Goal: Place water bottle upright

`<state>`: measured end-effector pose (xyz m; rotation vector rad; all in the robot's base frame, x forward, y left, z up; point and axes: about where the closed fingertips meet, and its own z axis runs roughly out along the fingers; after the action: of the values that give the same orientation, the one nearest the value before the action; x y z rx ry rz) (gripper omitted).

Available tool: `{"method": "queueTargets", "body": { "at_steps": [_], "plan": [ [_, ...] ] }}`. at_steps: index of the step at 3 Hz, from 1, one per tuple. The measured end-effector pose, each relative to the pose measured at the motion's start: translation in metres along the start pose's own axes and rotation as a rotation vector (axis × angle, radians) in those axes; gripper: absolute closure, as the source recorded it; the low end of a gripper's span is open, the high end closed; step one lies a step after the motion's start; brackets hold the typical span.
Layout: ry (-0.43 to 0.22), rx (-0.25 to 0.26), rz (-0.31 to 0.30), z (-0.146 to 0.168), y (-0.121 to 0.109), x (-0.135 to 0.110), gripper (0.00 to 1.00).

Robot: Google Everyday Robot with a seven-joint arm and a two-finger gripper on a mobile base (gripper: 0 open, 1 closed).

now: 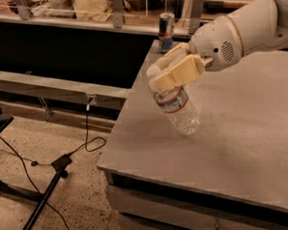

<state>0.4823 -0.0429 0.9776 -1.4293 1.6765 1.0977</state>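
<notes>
The water bottle (178, 110) is clear ribbed plastic with a narrow red and white label band. It hangs tilted, neck up-left and base down-right, just above the grey table (241, 131). My gripper (168, 74) with cream fingers is shut on the bottle's top end, hiding the cap. The white arm reaches in from the upper right.
A blue-and-silver can (166, 32) stands at the table's far left corner, behind the gripper. The table's left edge drops to a speckled floor with black cables and a stand (46, 190). A dark counter with a rail runs along the back.
</notes>
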Motion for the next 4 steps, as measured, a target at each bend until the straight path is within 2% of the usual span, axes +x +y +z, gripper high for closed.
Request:
{"method": "queueTargets", "body": {
  "at_steps": [1,2,3,4],
  "plan": [
    [-0.062,-0.005,0.019,-0.005,0.005,-0.009,1.00],
    [-0.055,-0.005,0.016,-0.004,0.005,-0.008,1.00],
    [-0.108,-0.024,0.018,0.002,0.004,-0.007,1.00],
    [-0.296,-0.066,0.020,0.021,0.002,0.001,1.00]
  ]
}}
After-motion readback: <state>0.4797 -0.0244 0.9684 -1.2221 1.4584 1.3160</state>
